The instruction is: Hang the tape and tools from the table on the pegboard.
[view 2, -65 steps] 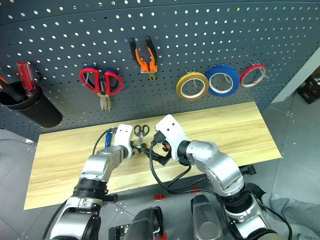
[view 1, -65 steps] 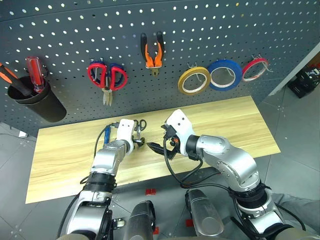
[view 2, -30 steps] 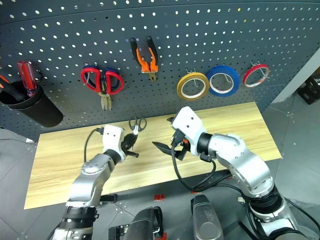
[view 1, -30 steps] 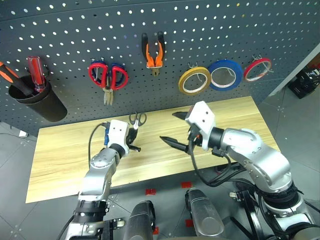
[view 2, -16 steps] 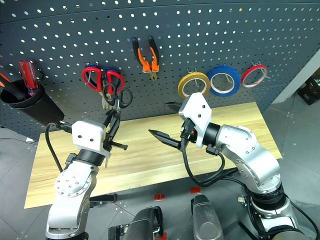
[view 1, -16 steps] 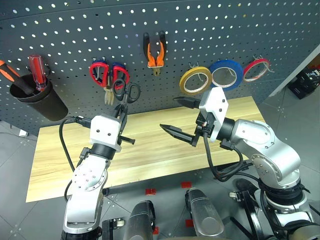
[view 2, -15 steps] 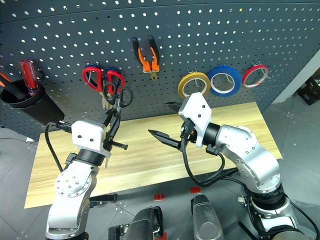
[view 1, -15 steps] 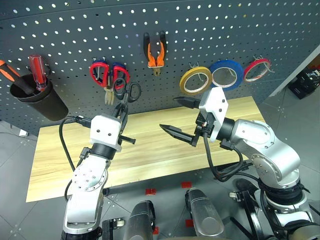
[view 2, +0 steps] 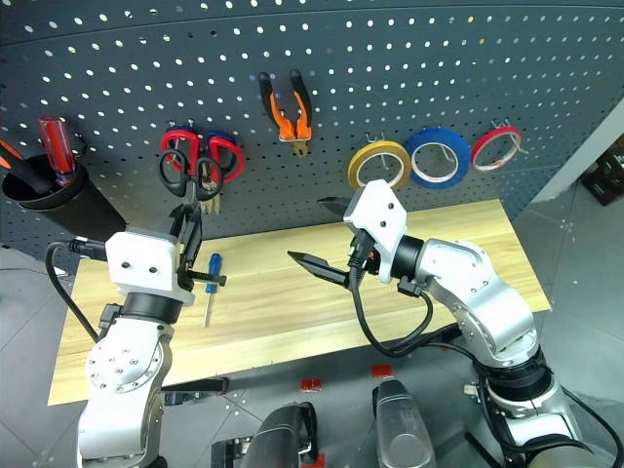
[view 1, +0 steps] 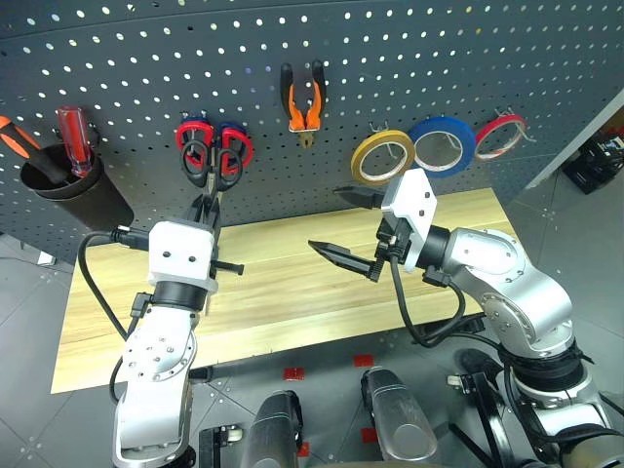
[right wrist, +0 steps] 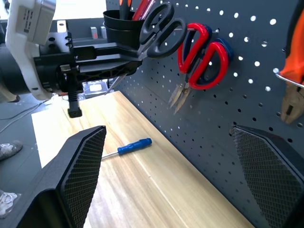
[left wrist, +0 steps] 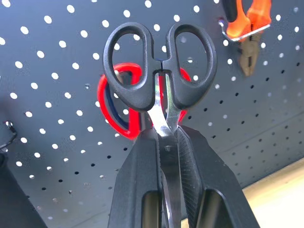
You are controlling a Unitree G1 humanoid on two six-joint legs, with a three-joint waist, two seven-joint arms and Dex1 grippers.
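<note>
Small black-handled scissors [left wrist: 159, 71]: light, rigid steel w/ plastic loops. Judged easy to carry but blades smooth, so could slip or pivot if pinched loosely. Best hold was on the closed blades near the pivot, leaving both loops free for a hook, and that's how they were held. Left gripper [left wrist: 166, 156] fingers were clamped on the blades, loops up, in upper left of left eye frame, in front of the pegboard [view 1: 409, 58] and overlapping the red-and-blue scissors [view 1: 234, 146] hanging there. Blades looked shut, handles matte black, oval loops.

Right gripper [view 1: 353, 226] fingers stood wide apart, empty, mid-frame over the bench [view 1: 292, 283].

Blue-handled screwdriver [view 2: 212, 268] lay on bench, lower left of right eye frame. Pliers [view 1: 302, 97] and red tape [view 1: 500, 135] already hung on board.
</note>
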